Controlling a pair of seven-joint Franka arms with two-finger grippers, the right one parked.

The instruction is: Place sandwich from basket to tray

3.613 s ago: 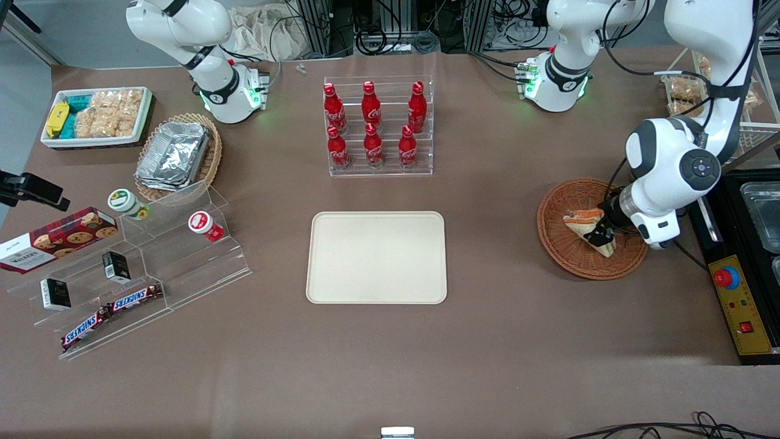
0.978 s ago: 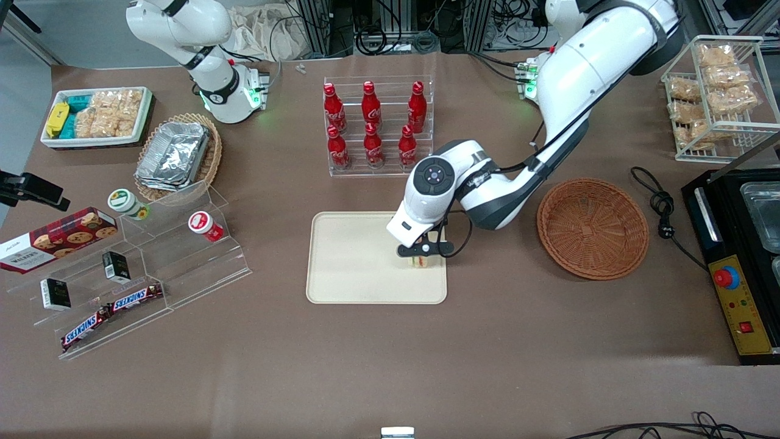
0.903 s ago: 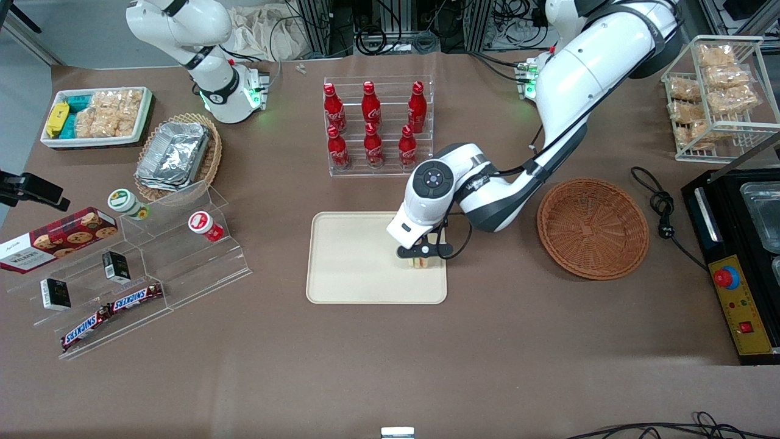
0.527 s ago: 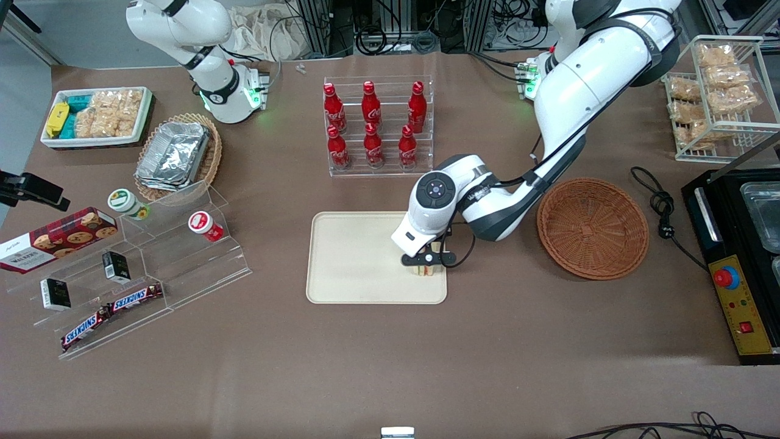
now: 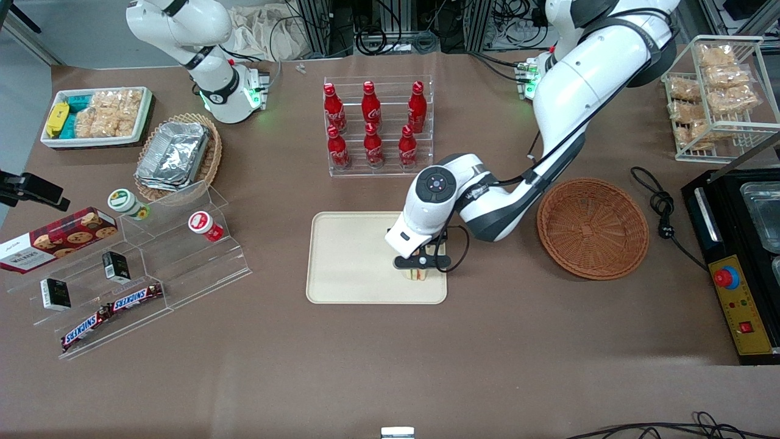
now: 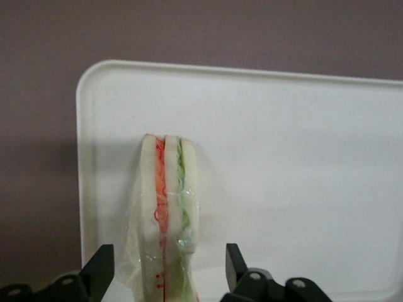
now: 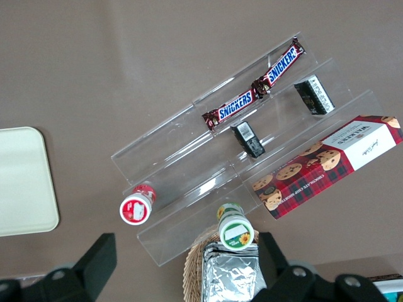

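Three pale bread slices with an orange layer and a green layer between them made up the sandwich, a narrow wedge standing on edge inside loose, crinkled clear wrap. It stood on the tray, near the corner toward the working arm's end of the bench and nearer the front camera. The hand hung straight above it with its two black fingers spread apart, one on each side of the wedge and clear of the bread, so the sandwich appeared to be released and resting on its own.

By its look the sandwich would be light and soft: it would squash under a firm pinch, and the glossy film would probably slide over the bread. The flat bread faces seemed the sensible place to hold it, gently and across the layers, rather than by the wrap. Standing on a thin edge, it might tip over if nudged.

The tray was smooth, matte cream, flat, with rounded corners and a low rim. The basket, round, shallow, reddish-brown woven wicker, sat empty toward the working arm's end on the brown bench.
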